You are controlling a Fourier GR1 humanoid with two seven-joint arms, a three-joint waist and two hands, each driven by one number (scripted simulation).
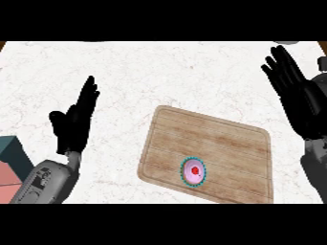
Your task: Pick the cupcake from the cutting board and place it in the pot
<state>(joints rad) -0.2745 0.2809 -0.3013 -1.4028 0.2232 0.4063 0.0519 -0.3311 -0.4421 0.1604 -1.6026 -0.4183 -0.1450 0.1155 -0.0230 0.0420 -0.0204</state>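
Far left, at the lower edge: a teal and pink box (0, 162), partly cut off, contents not visible. Just right of that, the left hand (74, 122), fingers straight and together, pointing up, thumb out to the side, holding nothing, resting above its grey forearm. Beyond it, bare white marbled counter (124, 72).

At centre, the wooden cutting board (209, 155), lying flat and turned a little askew on the counter. On its near part, toward the lower left, the cupcake (192, 172), seen from above: teal frilled wrapper, pink top, red dot in the middle. Upright, untouched, well apart from both hands.

Further right, the right hand (300, 95), raised, fingers straight and slightly spread, empty, above the counter to the right of the board. Behind it at the right edge, a grey rounded shape with a handle-like loop (326, 72), probably the pot, mostly hidden by the hand and the frame; impossible to tell whether anything lay inside.

Judged as the very start: pick not yet begun, nothing grasped. Next move called for bringing the right hand down and left over the board, closing round the wrapper without tipping it, then lifting and carrying rightward to the pot
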